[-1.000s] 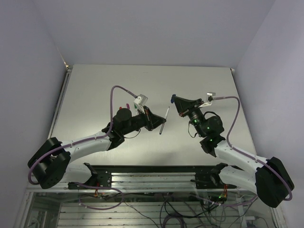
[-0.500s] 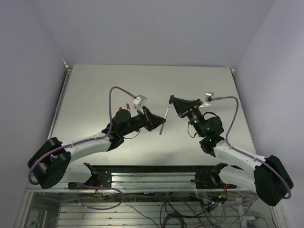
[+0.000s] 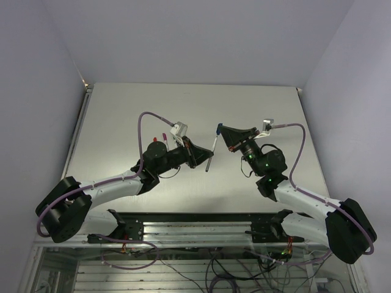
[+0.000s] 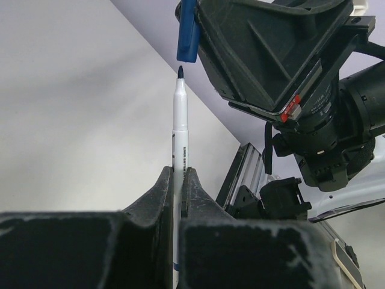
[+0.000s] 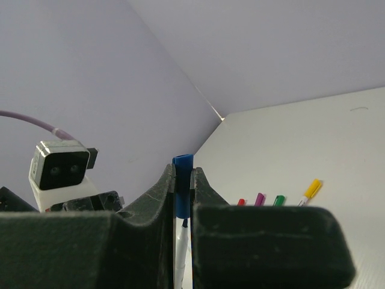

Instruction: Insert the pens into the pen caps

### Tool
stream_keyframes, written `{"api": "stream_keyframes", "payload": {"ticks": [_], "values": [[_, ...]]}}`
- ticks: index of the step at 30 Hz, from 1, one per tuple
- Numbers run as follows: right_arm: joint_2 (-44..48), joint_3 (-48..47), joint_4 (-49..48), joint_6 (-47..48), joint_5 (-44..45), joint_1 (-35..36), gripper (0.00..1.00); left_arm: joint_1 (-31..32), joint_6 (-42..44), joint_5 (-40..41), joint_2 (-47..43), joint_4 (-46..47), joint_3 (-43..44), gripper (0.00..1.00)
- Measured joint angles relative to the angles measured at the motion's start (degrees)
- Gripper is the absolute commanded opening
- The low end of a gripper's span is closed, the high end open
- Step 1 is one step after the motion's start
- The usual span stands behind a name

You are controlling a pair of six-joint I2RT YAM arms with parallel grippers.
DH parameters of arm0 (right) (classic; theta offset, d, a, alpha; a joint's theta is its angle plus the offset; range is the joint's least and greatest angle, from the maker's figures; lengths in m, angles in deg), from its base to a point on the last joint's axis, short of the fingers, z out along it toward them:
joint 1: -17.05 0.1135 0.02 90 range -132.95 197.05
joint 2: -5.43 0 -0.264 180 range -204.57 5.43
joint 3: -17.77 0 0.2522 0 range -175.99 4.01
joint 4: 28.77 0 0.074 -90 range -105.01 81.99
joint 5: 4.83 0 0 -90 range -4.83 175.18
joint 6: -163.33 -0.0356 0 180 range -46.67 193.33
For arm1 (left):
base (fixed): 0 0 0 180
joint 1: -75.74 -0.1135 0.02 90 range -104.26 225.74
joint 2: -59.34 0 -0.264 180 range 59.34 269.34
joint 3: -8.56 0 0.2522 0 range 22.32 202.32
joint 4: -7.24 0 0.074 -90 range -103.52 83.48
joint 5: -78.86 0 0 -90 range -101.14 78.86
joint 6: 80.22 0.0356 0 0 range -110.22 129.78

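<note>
My left gripper [image 3: 203,157] is shut on a white pen [image 3: 212,149] and holds it above the table, its dark blue tip toward the right arm. In the left wrist view the pen [image 4: 180,120] rises from between my fingertips. Its tip stops just under the blue pen cap [image 4: 187,33], a touch to the left of the cap's mouth. My right gripper [image 3: 223,130] is shut on that blue cap [image 3: 219,127]. In the right wrist view the cap [image 5: 182,164] sits clamped between the fingers, with the pen's tip [image 5: 181,238] right below it.
Four capped pens lie side by side on the table beyond the left arm: red [image 5: 240,202], magenta [image 5: 260,198], green [image 5: 279,200] and yellow [image 5: 312,188]. The left wrist camera [image 5: 60,165] sits close to the left of the cap. Walls enclose the table on three sides.
The left gripper has held the pen nearly still, and the right gripper has shifted the cap slightly left. The gap between tip and cap has nearly closed.
</note>
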Motion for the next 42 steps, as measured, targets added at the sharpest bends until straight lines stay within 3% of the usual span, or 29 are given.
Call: {"api": "stream_keyframes", "payload": {"ticks": [42], "values": [[-1.5, 1.8, -2.1, -4.4, -5.5, 0.2, 0.00, 0.0, -0.5, 2.7, 0.3, 4.0, -0.8, 0.07]]}}
